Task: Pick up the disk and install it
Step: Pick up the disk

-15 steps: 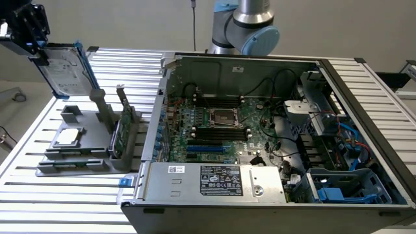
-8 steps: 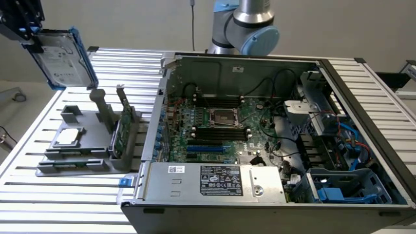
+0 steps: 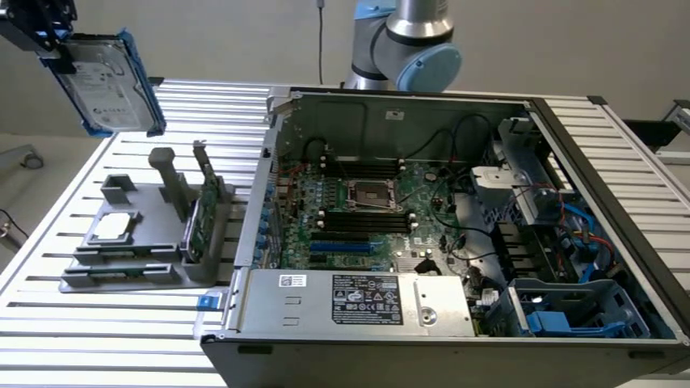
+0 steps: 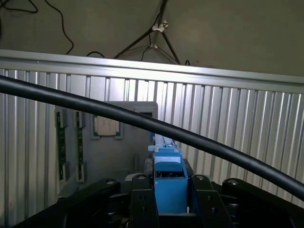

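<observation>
Gripper [image 3: 56, 50]: clamped on the disk [image 3: 108, 81] — pinching its blue edge
Disk: airborne, at the exterior view's left of the open case [image 3: 431, 202]

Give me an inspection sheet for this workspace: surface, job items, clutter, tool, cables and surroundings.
Surface: slatted aluminium table carrying an open computer case.
Job's things: disk in its blue carrier, held in the air at the exterior view's left, outside the case.
Clutter: grey holder with a small chip and a green circuit card standing on edge.
Tool: tool shut on the disk.
Cables: black cable crossing in front of the wrist camera; wires inside the case.
Surroundings: robot arm behind the case; plain wall.
</observation>
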Tool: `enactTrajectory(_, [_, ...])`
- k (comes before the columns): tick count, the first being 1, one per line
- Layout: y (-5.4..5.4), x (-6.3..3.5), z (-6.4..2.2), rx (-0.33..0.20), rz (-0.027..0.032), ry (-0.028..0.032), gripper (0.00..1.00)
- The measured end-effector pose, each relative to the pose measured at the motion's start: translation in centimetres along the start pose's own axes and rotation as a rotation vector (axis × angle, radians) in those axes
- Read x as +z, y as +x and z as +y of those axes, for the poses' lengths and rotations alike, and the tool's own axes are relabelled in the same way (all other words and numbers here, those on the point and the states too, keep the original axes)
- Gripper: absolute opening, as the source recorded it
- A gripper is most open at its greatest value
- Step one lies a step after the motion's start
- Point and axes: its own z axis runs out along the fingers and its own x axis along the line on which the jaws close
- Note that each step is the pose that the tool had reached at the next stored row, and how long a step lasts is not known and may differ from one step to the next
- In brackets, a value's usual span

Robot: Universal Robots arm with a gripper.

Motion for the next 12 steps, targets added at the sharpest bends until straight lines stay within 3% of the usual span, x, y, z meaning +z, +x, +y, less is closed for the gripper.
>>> enactTrajectory(12, [-3.1, -0.32, -0.20, -0.003, 0.0035, 0.0213, 0.33])
